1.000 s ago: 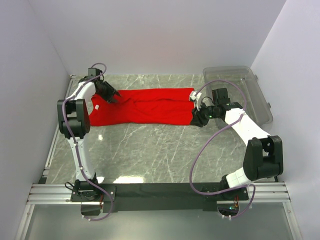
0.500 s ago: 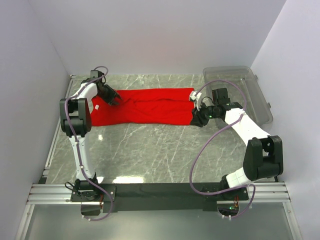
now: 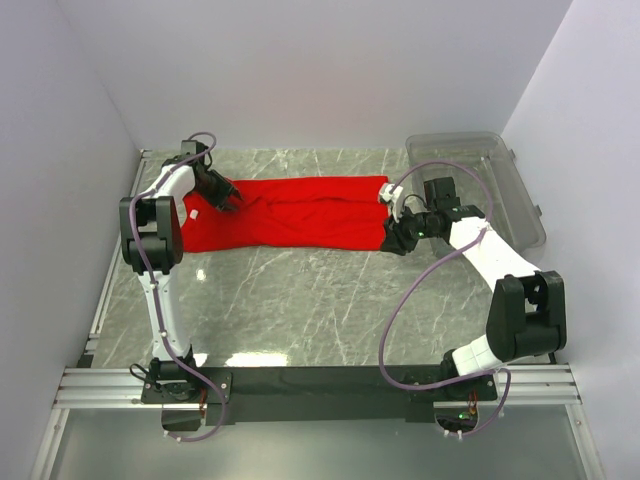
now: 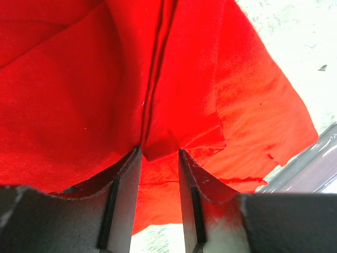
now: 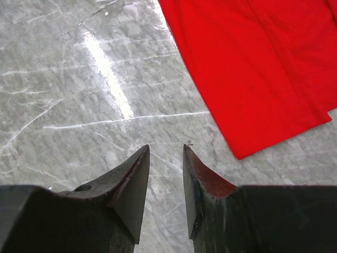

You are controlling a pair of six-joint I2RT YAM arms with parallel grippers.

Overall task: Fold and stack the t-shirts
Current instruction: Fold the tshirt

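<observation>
**Item: t-shirt (image 3: pixel 300 212), one, bright red.** It lies on the far half of the counter (image 3: pixel 320 310) as a long band running left to right. Its right end stops near the clear bin (image 3: pixel 512 195) without touching it.

**Left tool (image 4: pixel 159 153).** It sits on the shirt's left end. The fingers are still parted with a ridge of cloth puckered between the tips, so I judge it not to be pinching the shirt yet.

**Right tool (image 5: pixel 166 150).** It hangs low over bare counter, just beside the shirt's near right corner. The fingers are narrowly parted with nothing between them.

**Risks noted:**
- The left pinch, once closed, may be shallow and hold only the top layer. A lift would then peel the layers apart instead of carrying the whole end.
- The right tool has no hold on the cloth. If the left end is pulled alone, the band will drag and skew across the counter.
- The right tips stand off the hem. Closing there would catch nothing, and coming in flat could push the corner into a bunch.

**Condition of item:**
- Doubled lengthwise, with a seam-like crease along the middle.
- Right end straight-hemmed and flat.
- Left end broader and rumpled, with a small white neck label (image 3: pixel 193 212) showing.
- Soft, thin and limp, so it should crease easily.
</observation>
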